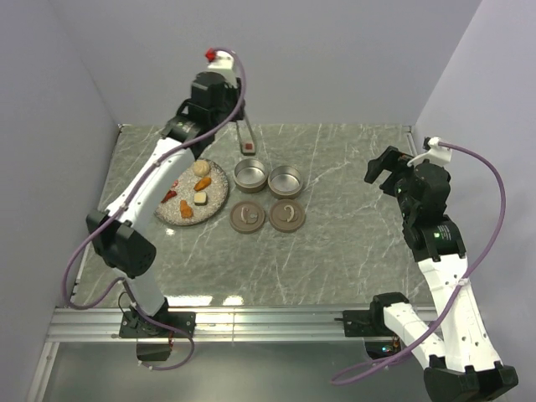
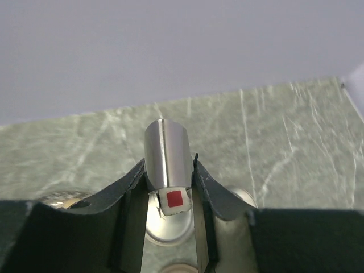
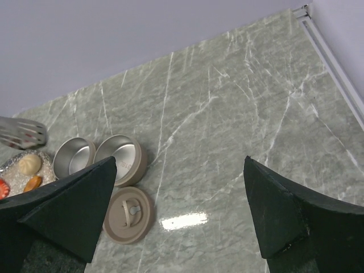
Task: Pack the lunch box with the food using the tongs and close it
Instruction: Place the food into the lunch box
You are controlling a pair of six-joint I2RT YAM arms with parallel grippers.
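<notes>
My left gripper is shut on the silvery tongs, which point down over the left tin of the lunch box. The tongs pinch a white piece of food with a red square, seen in the top view as a food piece just behind that tin. Both tins, left and right, stand uncovered, and their two tan lids lie in front of them. More food lies on the speckled plate. My right gripper hangs open and empty over the right of the table.
The plate sits left of the tins, under my left arm. In the right wrist view, the tins and one lid lie to the left. Grey walls close the table at the back and both sides.
</notes>
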